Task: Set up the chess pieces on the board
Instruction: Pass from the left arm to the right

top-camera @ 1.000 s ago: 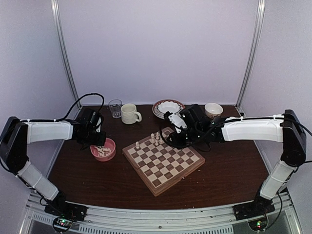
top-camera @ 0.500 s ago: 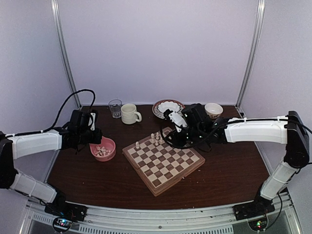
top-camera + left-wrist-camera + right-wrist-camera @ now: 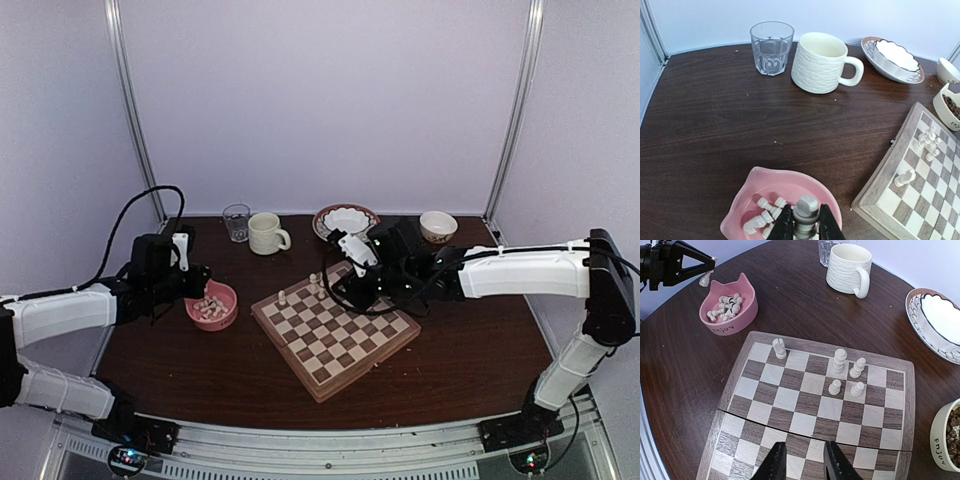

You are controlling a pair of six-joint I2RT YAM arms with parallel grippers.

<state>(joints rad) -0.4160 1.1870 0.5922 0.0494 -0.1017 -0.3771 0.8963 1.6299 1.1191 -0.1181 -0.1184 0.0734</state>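
Left of the board (image 3: 790,400), the left hand (image 3: 806,216) is clamped on one chess piece (image 3: 806,206) (probably light, slick, tippy: best pinched mid-stem). The right hand (image 3: 801,457) hangs over the board, parted, empty.

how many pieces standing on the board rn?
5. Lone piece at the board corner nearest the pink bowl; four clustered mid-edge: tall piece, three short pieces. None look hidden.

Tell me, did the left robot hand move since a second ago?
Yes. The left gripper has risen higher at the pink bowl; before, it hung over the bowl's far rim. It is shut on a chess piece.
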